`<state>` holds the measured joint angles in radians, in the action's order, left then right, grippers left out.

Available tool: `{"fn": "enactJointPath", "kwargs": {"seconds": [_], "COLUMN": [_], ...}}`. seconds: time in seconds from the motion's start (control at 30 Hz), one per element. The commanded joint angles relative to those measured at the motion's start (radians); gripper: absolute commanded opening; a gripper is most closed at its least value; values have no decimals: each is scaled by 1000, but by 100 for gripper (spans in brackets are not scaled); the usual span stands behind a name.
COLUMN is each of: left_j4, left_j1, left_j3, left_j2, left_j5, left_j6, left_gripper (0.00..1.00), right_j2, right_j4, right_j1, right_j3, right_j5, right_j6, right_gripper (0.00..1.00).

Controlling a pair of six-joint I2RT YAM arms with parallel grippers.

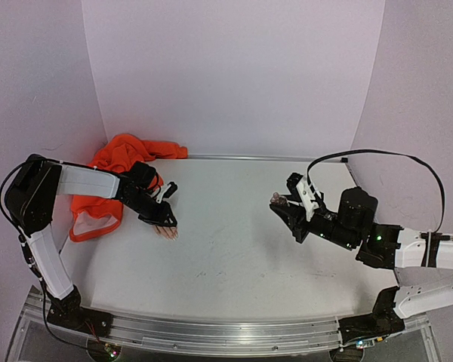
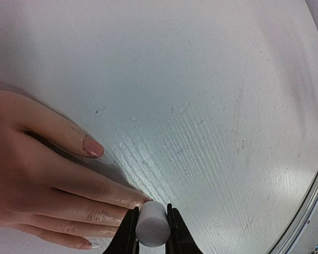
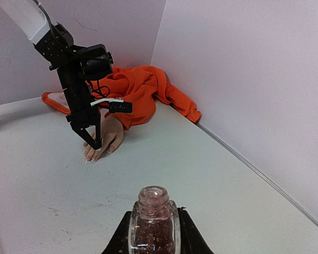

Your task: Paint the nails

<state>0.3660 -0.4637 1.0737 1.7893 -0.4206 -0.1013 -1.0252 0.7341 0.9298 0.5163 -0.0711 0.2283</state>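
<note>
Orange fabric, a bunched sleeve (image 1: 119, 160), lies behind the mannequin hand (image 2: 37, 185), which rests palm down on the white surface (image 1: 234, 256). The nails (image 2: 93, 147) sit at the tips of its flesh-coloured digits, on the side away from the sleeve. In the left wrist view one nail shows clearly and another only at the lower edge.

The left fingers (image 2: 152, 222) hang directly over the mannequin hand's fingertips. They are clamped on a small pale cylindrical cap (image 2: 151, 227), which stands just beside the tip of one digit. What lies below the cap is hidden.

The right fingers (image 3: 153, 235) are well apart from the mannequin hand, across the surface. They are clamped on a small glass bottle (image 3: 153, 222), held upright with its neck open at the top. Reddish-brown glittery polish fills most of its body.
</note>
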Motion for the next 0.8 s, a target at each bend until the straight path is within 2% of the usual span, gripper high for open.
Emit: {"fn": "enactJointPath", "kwargs": {"seconds": [0.0,0.77], "left_j4": [-10,-6], "left_j1": [0,-4], "left_j3": [20,-8], "left_j2": [1,-9], "left_j5": [-22,-23], "left_j6": [5,-12], "left_gripper": [0,0], "right_j2": [16,13], "right_j4": [84,85], "right_j1": [-7,-9], "right_j3": [-1,0], "right_j5": [2,2], "right_j6": [-10,-9], "right_gripper": [0,0]}}
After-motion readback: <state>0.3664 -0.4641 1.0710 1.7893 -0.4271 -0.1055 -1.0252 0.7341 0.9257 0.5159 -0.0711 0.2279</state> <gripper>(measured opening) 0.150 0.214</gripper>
